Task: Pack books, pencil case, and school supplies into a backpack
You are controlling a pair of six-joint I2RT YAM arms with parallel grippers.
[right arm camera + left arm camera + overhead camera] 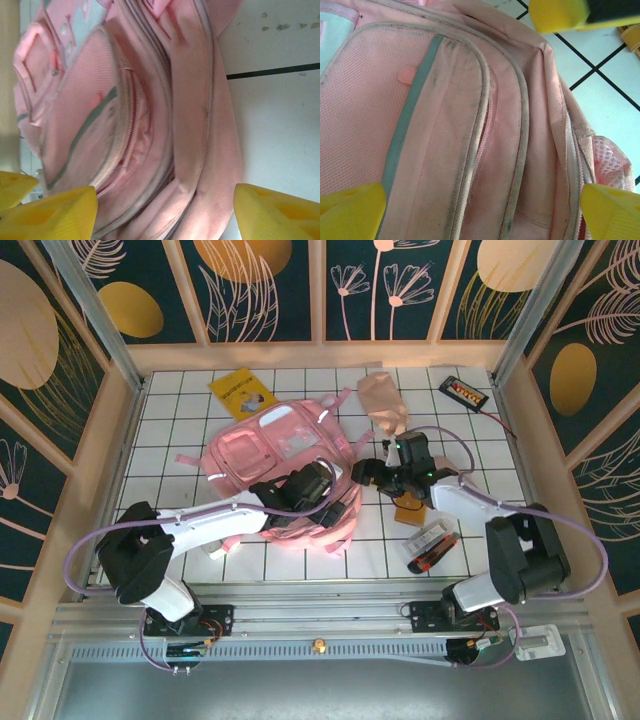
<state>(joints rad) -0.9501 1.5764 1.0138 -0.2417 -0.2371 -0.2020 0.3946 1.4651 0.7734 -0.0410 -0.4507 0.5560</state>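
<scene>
- Two left fingers [352, 210] splayed wide, released; we see the left gripper [480, 212] hovering over the backpack [285, 455], mid-table;
- right gripper [165, 215] fingers spread too, astride the backpack's zippered edge, clamping nothing we can see;
- farther out, pencil case [383, 405] lies at front right, yellow booklet behind the backpack; orange notebook [410, 512] just right of it.
</scene>
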